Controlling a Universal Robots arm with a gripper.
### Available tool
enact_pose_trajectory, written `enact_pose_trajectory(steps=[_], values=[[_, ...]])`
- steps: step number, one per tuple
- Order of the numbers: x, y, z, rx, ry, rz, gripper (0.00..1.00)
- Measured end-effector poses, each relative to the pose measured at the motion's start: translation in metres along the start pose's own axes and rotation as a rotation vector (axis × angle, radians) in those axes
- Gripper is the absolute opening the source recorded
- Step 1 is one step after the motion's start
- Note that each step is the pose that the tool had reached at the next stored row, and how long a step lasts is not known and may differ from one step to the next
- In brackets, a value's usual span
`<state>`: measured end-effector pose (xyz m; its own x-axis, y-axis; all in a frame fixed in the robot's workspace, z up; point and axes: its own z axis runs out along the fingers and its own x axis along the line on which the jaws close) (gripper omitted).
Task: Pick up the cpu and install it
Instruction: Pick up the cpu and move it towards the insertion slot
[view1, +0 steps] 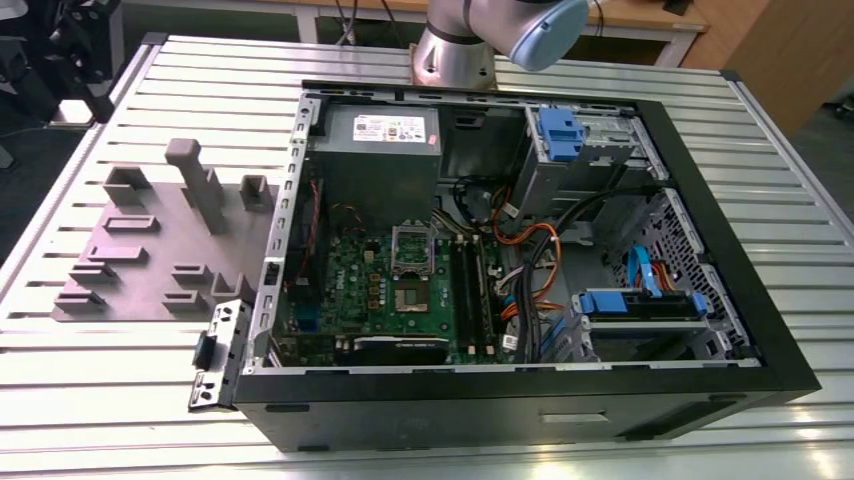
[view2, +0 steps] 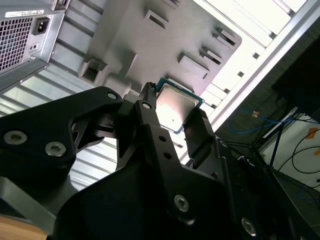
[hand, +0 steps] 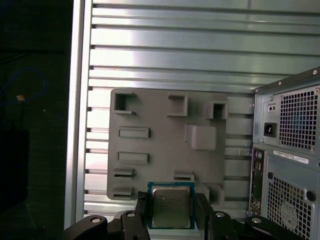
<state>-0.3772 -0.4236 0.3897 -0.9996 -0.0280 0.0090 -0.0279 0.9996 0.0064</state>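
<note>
Hand (hand: 171, 201): closed on the cpu (hand: 171, 206). In both wrist views its two black fingers (view2: 148, 100) press opposite edges of the chip, with the metal top facing the cameras.

Location of the cpu: held in the hand and, by my judgement, lifted clear. The grey fixture plate (hand: 160, 150) and the slatted counter (hand: 175, 55) lie well behind it rather than touching it.

Step in hand: the pick-up appears complete and the install is not yet done. The chip is held over the near edge of the fixture plate, outside the computer case (hand: 290, 150).

What installation calls for, as I judge it: the chip must be kept level, its orientation matched to the socket (view1: 407, 292), and it must be lowered squarely. A tilted chip could foul the socket.

Differences between views:
- The exterior view takes in the open case (view1: 507, 410) with the green motherboard (view1: 387, 310) and the socket near the board's middle. The fixture plate (view1: 147, 250) sits at about nine o'clock from the case, and the arm (view1: 494, 30) at twelve o'clock.
- The first wrist view looks squarely at the chip's top and the case's rear panel.
- The second wrist view looks along the fingers — the grip on the cpu (view2: 176, 105) shows at an angle, with the fixture plate (view2: 150, 45) beyond.
</note>
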Motion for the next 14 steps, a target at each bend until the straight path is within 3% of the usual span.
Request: enact_pose_trajectory(steps=[7,9,14], values=[[-0.0017,-0.0001,0.0000,-0.0001,-0.0001,0.000,0.47],[-0.0080,-0.0003,0.0000,-0.0001,-0.0001,0.000,0.47],[-0.0081,-0.0003,0.0000,0.0000,-0.0001,0.000,0.47]])
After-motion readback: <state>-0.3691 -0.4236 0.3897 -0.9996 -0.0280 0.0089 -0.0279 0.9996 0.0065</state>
